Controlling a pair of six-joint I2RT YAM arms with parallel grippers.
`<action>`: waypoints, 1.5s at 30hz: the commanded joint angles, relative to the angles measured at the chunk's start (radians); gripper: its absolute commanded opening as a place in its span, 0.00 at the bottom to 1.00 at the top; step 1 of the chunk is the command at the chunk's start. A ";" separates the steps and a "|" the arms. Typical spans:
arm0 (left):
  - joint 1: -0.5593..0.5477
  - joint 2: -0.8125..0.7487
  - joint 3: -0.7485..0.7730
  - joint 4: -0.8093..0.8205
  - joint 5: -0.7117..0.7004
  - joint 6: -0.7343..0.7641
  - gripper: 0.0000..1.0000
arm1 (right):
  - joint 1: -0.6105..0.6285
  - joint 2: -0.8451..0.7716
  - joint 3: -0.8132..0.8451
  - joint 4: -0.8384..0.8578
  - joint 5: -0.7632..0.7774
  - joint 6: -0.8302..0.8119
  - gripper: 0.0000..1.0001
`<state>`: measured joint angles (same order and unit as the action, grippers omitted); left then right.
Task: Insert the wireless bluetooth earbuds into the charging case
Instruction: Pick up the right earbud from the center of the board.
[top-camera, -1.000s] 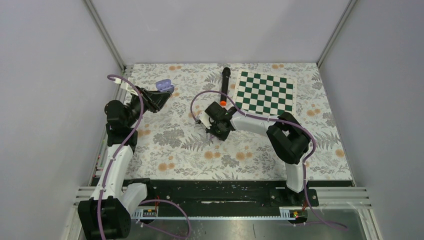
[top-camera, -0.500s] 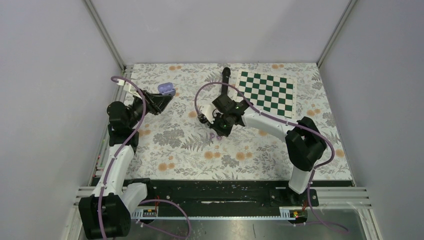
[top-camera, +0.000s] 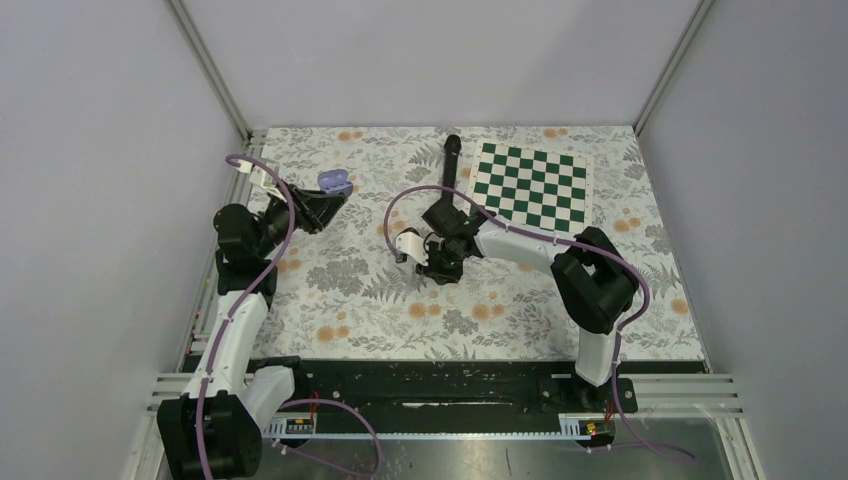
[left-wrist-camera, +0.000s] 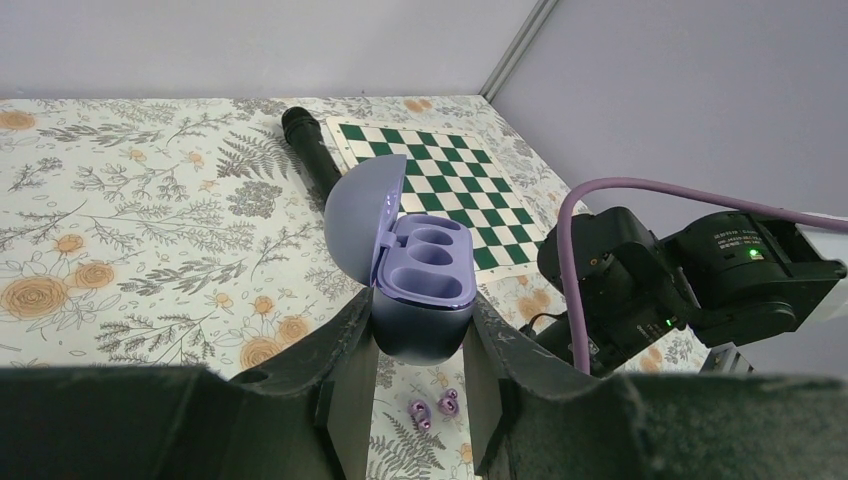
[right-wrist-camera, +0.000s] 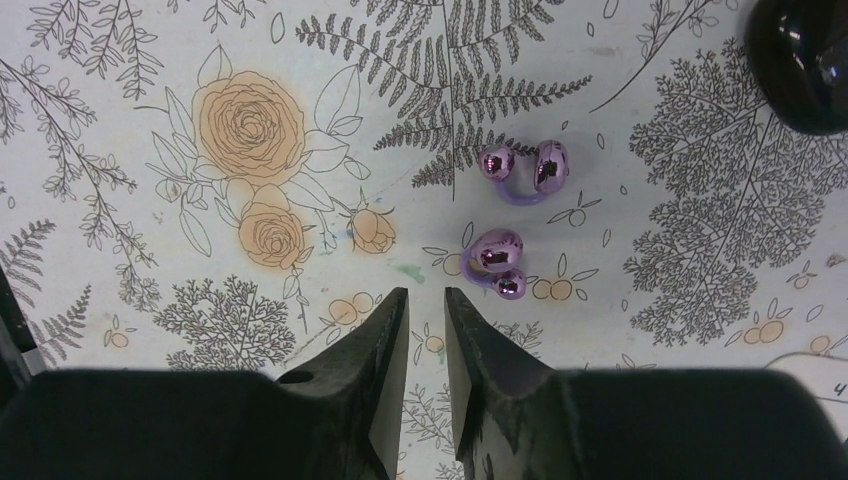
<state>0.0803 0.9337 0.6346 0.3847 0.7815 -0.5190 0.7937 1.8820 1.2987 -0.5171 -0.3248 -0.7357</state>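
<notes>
My left gripper (left-wrist-camera: 420, 315) is shut on the base of the lilac charging case (left-wrist-camera: 418, 285) and holds it above the mat. Its lid is open and all three wells are empty. It also shows in the top view (top-camera: 333, 181). Two pale lilac earbuds (right-wrist-camera: 525, 168) (right-wrist-camera: 497, 260) lie side by side on the floral mat; they also show in the left wrist view (left-wrist-camera: 433, 406), below the case. My right gripper (right-wrist-camera: 425, 295) hangs over the mat just left of and near the lower earbud, its jaws a narrow gap apart and empty.
A black microphone (top-camera: 450, 165) lies at the back, next to a green and white chessboard (top-camera: 530, 183). A glossy black rounded object (right-wrist-camera: 800, 60) sits at the top right corner of the right wrist view. The right arm (top-camera: 520, 245) reaches across the middle of the mat.
The right arm's wrist swung back and then forward again, ending over nearly the same spot. The left gripper with the case barely moved.
</notes>
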 joint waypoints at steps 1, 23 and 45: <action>0.006 -0.021 -0.001 0.025 0.006 0.019 0.00 | 0.001 -0.023 -0.011 0.018 -0.032 -0.111 0.26; 0.006 0.007 0.000 0.011 0.002 0.019 0.00 | 0.004 0.050 -0.009 0.077 -0.002 -0.212 0.36; 0.006 0.046 0.030 -0.012 0.008 0.014 0.00 | 0.009 0.152 0.058 0.165 0.192 -0.144 0.05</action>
<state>0.0803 0.9791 0.6308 0.3439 0.7811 -0.5137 0.7956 1.9934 1.3243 -0.3454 -0.2001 -0.9161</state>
